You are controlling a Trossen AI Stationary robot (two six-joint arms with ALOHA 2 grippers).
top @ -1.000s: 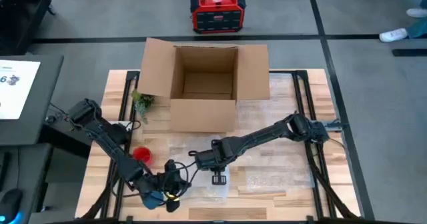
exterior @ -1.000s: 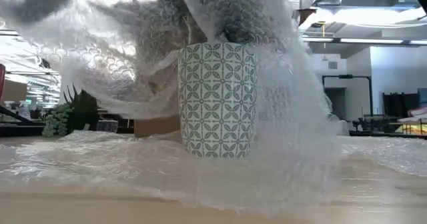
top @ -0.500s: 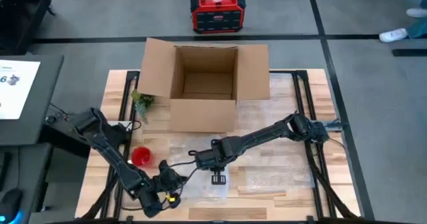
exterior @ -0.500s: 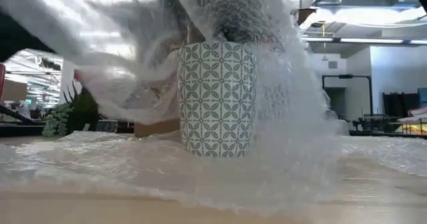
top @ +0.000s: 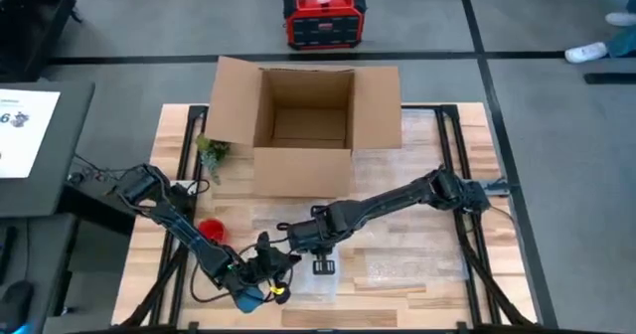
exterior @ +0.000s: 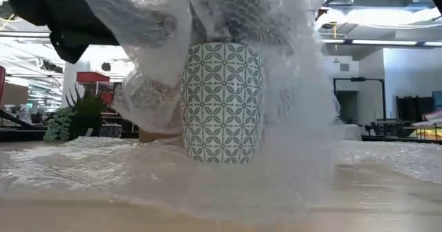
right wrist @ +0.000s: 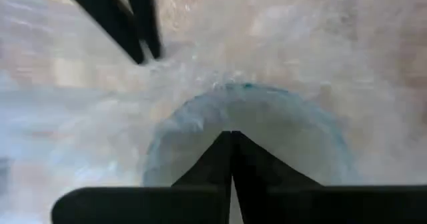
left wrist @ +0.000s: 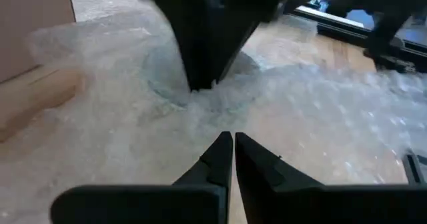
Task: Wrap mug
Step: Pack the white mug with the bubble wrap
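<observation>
My left tool (top: pixel 268 274) has shifted a little to the right toward the mug (exterior: pixel 222 102), dragging the free flap of bubble wrap (exterior: pixel 148 87) with it. A second ago that flap billowed wide out to one side in the low view; now it hangs bunched and close against the mug's side, with my left arm dark above it. In the left wrist view the fingers (left wrist: pixel 220 159) are pressed together; I judge they pinch the wrap, though the film between them is too thin to make out.

My right tool (right wrist: pixel 231 159) is clenched too, sitting above the mug's mouth with wrap gathered under it, pinning the sheet there. The mug stands upright on the bubble wrap, near the middle of the worktop's near edge, its patterned front uncovered toward the low camera.

I judge that one side is now nearly covered; the flap needs carrying across the bare front next. The cardboard box (top: pixel 303 125) waits open at the far edge.
</observation>
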